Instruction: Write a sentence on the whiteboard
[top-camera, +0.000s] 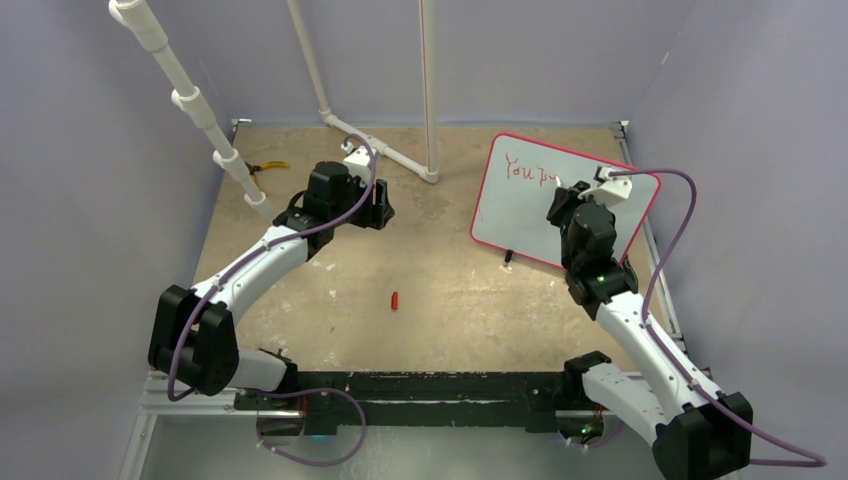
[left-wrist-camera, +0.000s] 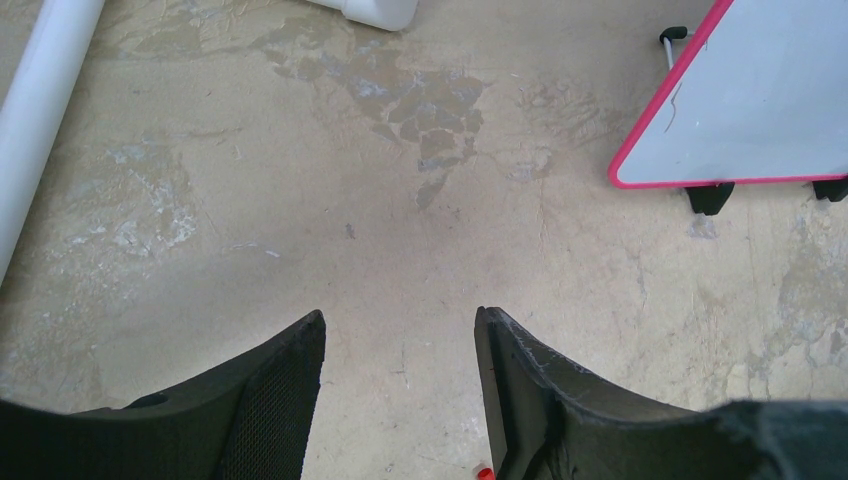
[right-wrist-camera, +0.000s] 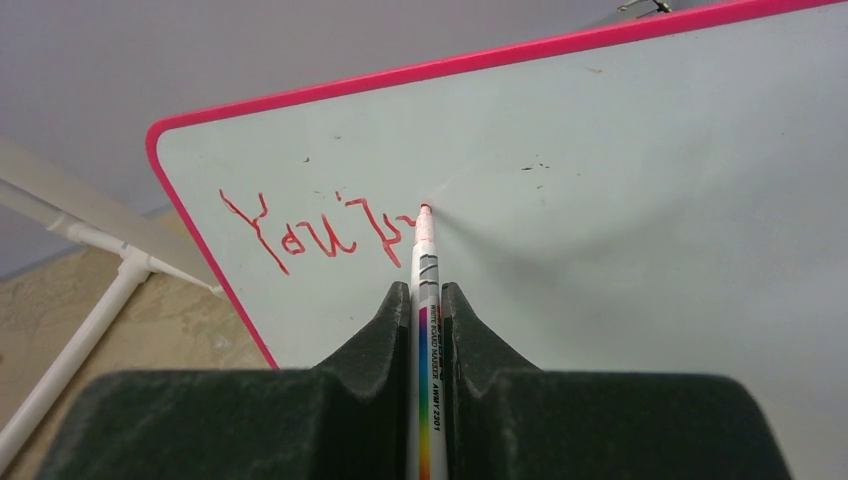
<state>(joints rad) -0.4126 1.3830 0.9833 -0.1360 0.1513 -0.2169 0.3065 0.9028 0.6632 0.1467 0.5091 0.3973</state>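
Right tool (right-wrist-camera: 426, 300) clamped on the marker (right-wrist-camera: 424, 250), tip against the whiteboard (right-wrist-camera: 650, 200).
The tip touches the end of the sentence (right-wrist-camera: 310, 232), red letters reading roughly "You'r"; the whiteboard stands at the far right of the tabletop (left-wrist-camera: 400, 200). Left tool (left-wrist-camera: 400, 320) hangs open, well apart.

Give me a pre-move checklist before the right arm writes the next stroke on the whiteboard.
1. Right gripper shut on the marker: ok.
2. Marker tip on the whiteboard, at the end of the sentence: ok.
3. Bare board to the right of the tip for more letters: ok.
4. Board's feet down on the table: ok.
5. Left gripper open, empty, apart from the board: ok.
6. Tip pressure on the board: cannot tell.
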